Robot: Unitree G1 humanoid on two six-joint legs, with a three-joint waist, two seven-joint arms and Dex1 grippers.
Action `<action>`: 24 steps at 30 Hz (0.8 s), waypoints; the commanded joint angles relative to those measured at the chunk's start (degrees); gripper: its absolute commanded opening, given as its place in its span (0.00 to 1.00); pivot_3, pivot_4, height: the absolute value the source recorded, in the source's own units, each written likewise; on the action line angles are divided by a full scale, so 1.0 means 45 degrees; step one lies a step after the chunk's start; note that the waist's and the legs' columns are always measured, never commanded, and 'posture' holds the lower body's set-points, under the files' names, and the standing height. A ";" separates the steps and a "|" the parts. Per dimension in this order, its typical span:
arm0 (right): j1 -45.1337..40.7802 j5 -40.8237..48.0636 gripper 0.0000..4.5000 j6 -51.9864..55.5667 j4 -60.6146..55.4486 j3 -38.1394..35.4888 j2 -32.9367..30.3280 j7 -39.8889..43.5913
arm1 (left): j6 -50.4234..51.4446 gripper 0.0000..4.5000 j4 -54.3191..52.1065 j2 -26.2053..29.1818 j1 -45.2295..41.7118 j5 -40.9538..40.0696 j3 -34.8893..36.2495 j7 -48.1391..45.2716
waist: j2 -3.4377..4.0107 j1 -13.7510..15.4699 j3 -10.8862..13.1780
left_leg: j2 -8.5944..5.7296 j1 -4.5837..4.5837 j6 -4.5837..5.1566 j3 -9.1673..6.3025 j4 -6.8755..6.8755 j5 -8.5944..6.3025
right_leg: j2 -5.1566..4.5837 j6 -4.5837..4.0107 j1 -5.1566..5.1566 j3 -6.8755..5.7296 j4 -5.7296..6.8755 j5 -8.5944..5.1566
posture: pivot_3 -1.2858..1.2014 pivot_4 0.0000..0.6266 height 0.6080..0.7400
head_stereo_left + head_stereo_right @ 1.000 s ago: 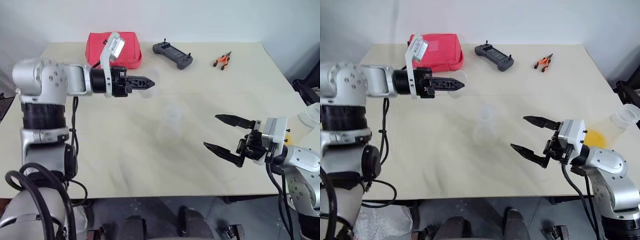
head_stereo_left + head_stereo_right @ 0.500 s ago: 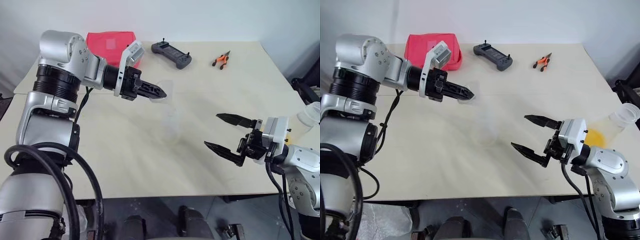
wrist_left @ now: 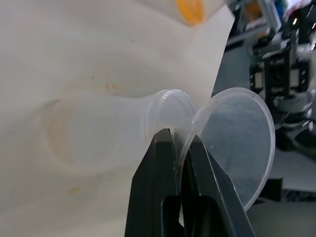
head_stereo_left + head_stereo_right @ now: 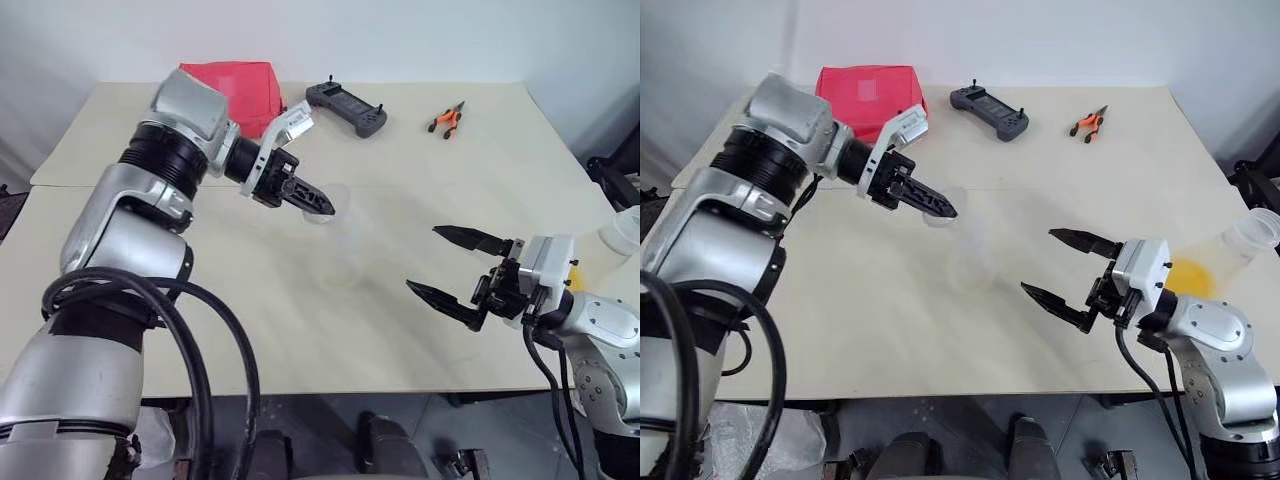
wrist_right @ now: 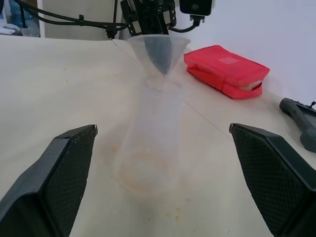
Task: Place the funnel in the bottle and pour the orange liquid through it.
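The left pincer [image 3: 181,143] is clamping its two black fingers [image 3: 157,170] tight on the rim of the funnel [image 3: 237,143], a small clear cone with a wide round edge. It is holding the funnel just above the mouth of the bottle [image 5: 150,143], with the narrow stem pointing down at the opening; whether the stem is touching the neck cannot be told. The bottle, a clear flask with a wide conical base and a narrow neck, is standing upright near the middle of the worktop [image 4: 480,180], with a faint orange ring at its bottom. The right pincer [image 4: 455,268] is hanging above the worktop well to the right of the bottle, its fingers spread wide apart with nothing between them, pointing towards the flask. Further right, at the worktop's edge, a larger clear container [image 4: 1240,245] is standing upright, and the orange liquid [image 4: 1188,277] is sitting inside it as a yellow-orange pool. Along the far side of the worktop a red pouch [image 4: 235,88] is lying behind the left arm, a dark handheld controller [image 4: 345,107] is resting to its right, and small orange-handled pliers [image 4: 445,119] are lying further right again, all well apart from the bottle.
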 commanded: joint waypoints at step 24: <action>0.0548 0.0252 1.00 -0.0271 -0.0598 -0.0707 -0.0299 -0.0358 | -0.1339 0.99 0.1465 -0.0651 -0.1378 0.2269 0.1984 -0.1913 | -0.0005 0.0009 0.0003 | 0.0000 -0.0001 0.0010 0.0000 0.0005 -0.0005 | -0.0003 0.0004 0.0000 0.0000 0.0008 0.0002 | 0.52 0.24 1.00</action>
